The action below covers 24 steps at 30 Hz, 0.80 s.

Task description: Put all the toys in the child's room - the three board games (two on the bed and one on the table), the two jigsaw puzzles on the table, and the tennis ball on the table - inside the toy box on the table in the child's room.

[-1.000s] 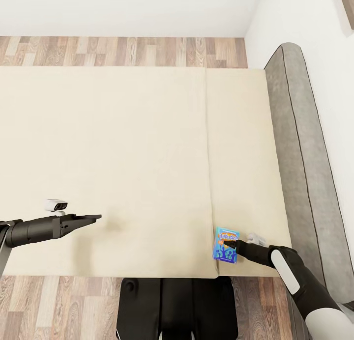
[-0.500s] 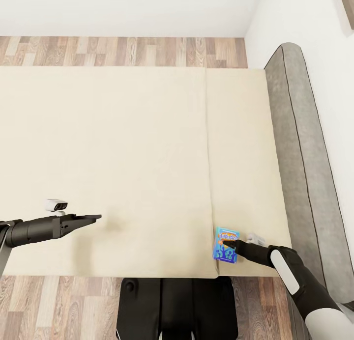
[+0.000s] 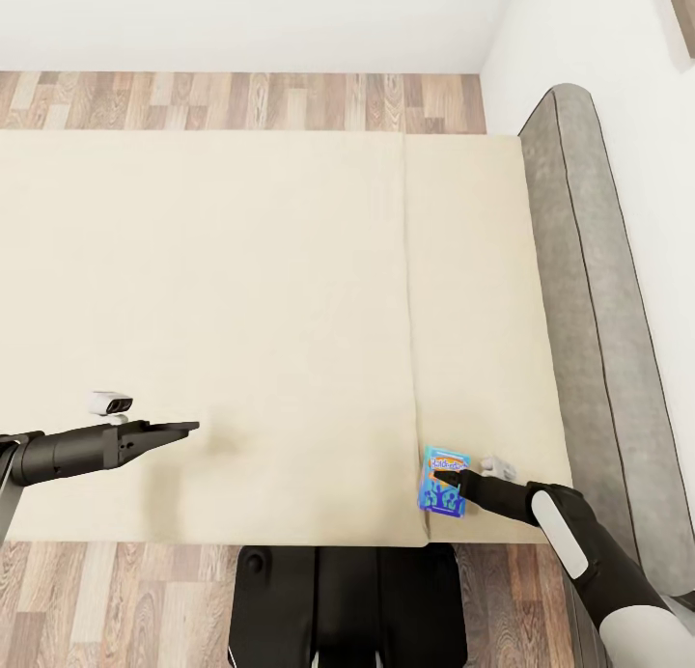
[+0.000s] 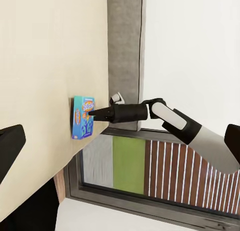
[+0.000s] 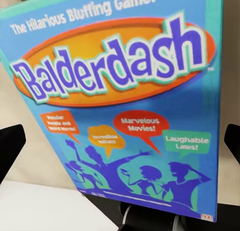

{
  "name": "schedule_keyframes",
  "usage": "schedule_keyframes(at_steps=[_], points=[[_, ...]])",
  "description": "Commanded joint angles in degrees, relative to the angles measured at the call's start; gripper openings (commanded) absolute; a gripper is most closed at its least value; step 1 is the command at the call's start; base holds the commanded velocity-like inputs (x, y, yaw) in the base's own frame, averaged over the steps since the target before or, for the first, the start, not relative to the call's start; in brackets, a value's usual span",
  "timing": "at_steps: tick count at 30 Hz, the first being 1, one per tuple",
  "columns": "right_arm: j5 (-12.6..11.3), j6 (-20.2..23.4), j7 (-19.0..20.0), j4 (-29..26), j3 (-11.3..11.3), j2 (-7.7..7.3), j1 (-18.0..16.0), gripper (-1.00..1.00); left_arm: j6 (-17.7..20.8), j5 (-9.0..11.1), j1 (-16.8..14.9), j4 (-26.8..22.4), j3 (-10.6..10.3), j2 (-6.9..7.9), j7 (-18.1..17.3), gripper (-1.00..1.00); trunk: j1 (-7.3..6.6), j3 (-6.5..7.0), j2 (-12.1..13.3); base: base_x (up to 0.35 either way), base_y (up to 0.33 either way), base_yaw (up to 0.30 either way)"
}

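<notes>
Blue printed board game box [image 3: 444,482] flat on beige bed mattress [image 3: 241,292] near its front edge, long axis toward far wall. Right gripper [image 3: 454,477] over it, spread open. Left gripper [image 3: 183,427] hovering well apart; opening unclear.

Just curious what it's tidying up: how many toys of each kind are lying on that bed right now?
Board games: 1, the blue Balderdash box near the bed's front edge, at the right gripper
Jigsaw puzzles: 0
Tennis balls: 0
Total: 1
</notes>
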Motion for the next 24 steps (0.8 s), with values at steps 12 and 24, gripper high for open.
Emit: schedule_keyframes(at_steps=[12,24], points=[[-0.03,0.22,0.23,-0.03,-0.02,-0.02,0.12,1.0,0.61,-0.05,-0.01,-0.01,-0.01,0.02,-0.23,1.0,0.03,-0.06,-0.09,0.0,0.0,0.0],[0.03,-1.86,0.24,0.08,-0.02,0.0,0.23,1.0,0.61,-0.05,-0.01,-0.01,-0.01,0.02,-0.23,1.0,0.03,-0.06,-0.09,0.0,0.0,0.0]])
